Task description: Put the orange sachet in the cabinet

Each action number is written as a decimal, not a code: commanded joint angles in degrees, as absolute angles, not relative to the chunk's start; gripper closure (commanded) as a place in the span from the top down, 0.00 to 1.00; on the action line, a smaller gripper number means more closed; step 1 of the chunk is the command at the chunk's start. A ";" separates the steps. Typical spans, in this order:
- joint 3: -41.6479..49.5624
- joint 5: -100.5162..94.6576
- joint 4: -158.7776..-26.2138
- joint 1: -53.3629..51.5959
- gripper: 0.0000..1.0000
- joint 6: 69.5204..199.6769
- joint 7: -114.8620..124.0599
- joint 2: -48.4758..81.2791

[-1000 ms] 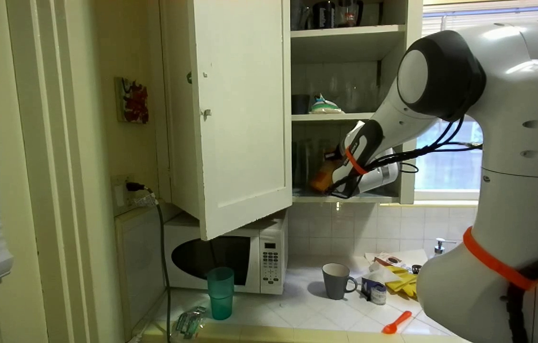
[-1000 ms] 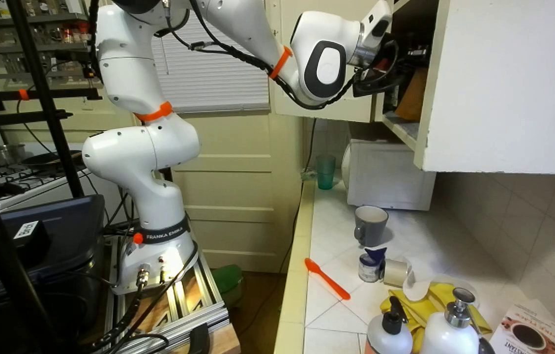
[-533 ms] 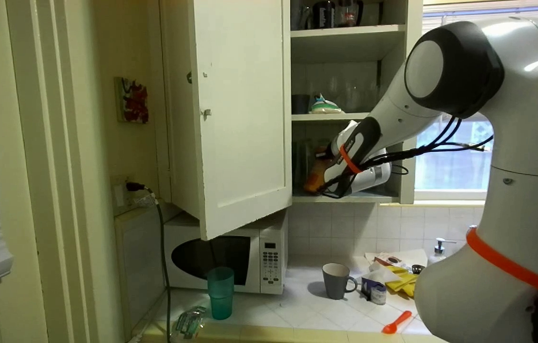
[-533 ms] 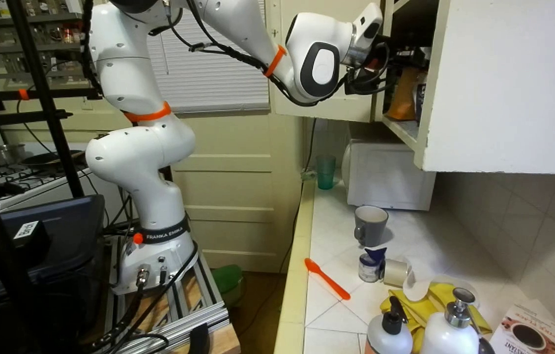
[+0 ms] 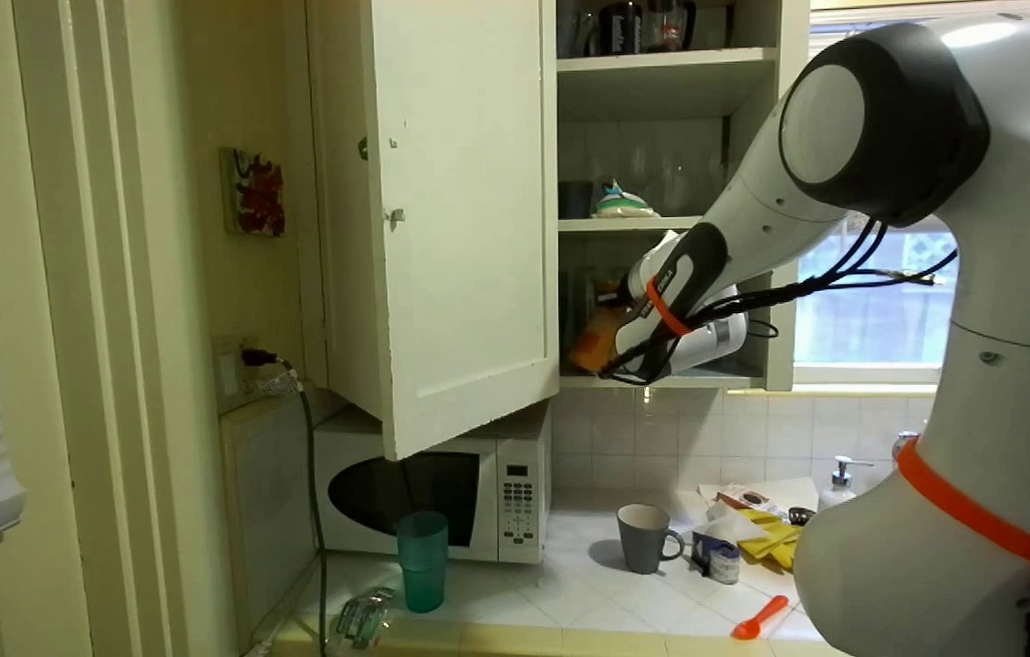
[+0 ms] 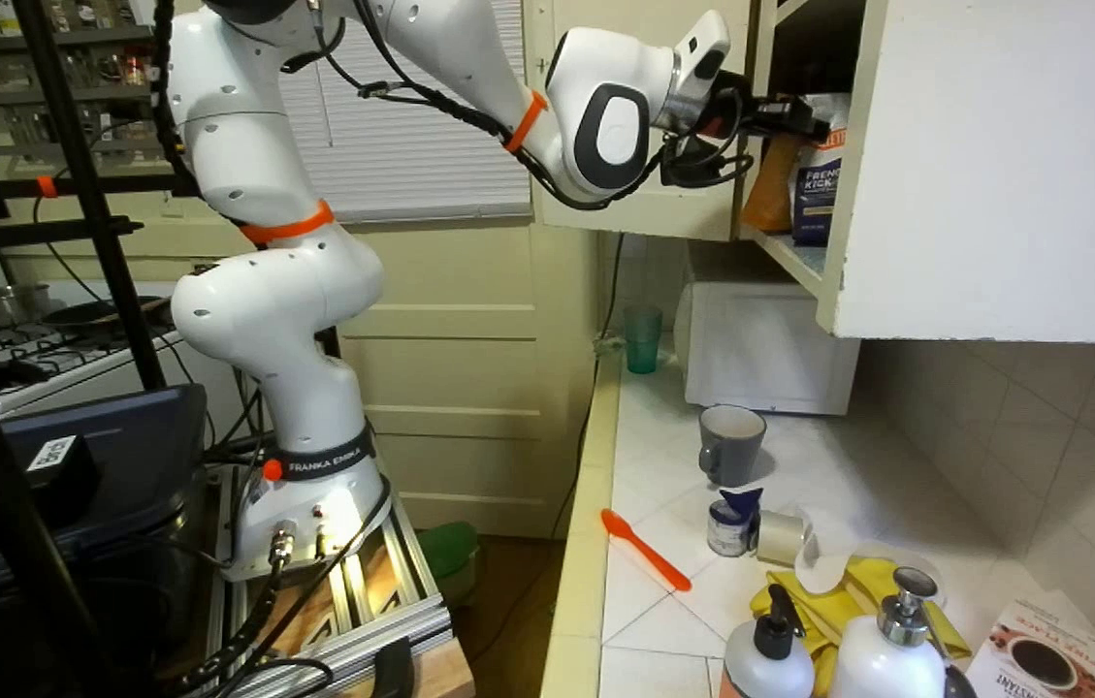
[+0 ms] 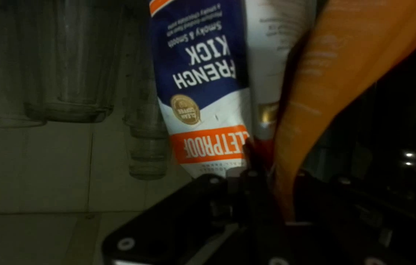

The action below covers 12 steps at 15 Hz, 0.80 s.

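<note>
The white cabinet [image 5: 469, 210] stands with its door swung open; its side shows in an exterior view [image 6: 1013, 165]. The orange sachet [image 6: 770, 184] is at the front opening of the lowest shelf; it also shows in an exterior view [image 5: 595, 343]. I cannot tell whether its bottom touches the shelf. In the wrist view the orange sachet [image 7: 325, 77] runs down between the fingers. My gripper [image 7: 272, 180] is shut on its end, with the fingers close on either side. In an exterior view my gripper [image 6: 799, 121] is above the sachet; elsewhere the arm mostly hides it.
A blue and white coffee bag [image 6: 817, 189] stands on the shelf beside the sachet. Clear glasses [image 7: 75, 99] stand deeper inside. A white bag [image 5: 626, 203] lies on the shelf above. Below are a microwave [image 5: 442, 497], grey mug [image 5: 644, 538], orange spoon [image 5: 761, 617] and yellow gloves [image 6: 857, 591].
My gripper has drawn back toward the cabinet's opening, and the orange sachet has moved along with it. More of the blue and white coffee bag now shows.
</note>
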<state>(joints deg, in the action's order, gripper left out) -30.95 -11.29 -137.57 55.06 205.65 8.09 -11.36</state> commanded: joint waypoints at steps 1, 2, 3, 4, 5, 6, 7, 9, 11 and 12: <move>-31.71 -7.38 -143.26 55.12 0.03 206.50 9.71 -17.11; -31.80 -6.78 -144.20 54.95 0.03 206.53 10.00 -18.15; -31.89 -6.29 -145.18 54.88 0.03 206.78 10.27 -19.26; -32.24 -5.47 -145.89 55.20 0.03 207.04 10.24 -20.40; -32.28 -5.06 -146.55 55.18 0.03 207.33 10.39 -21.06; -32.25 -4.81 -147.22 55.00 0.03 207.45 10.57 -21.94; -32.80 -3.86 -148.06 55.50 0.03 207.59 10.55 -23.29; -33.09 -2.39 -149.53 55.56 0.03 207.68 11.04 -25.44; -32.63 -1.88 -151.13 54.50 0.03 207.50 11.72 -27.39; -32.54 -1.66 -151.92 54.16 0.03 207.24 12.04 -28.38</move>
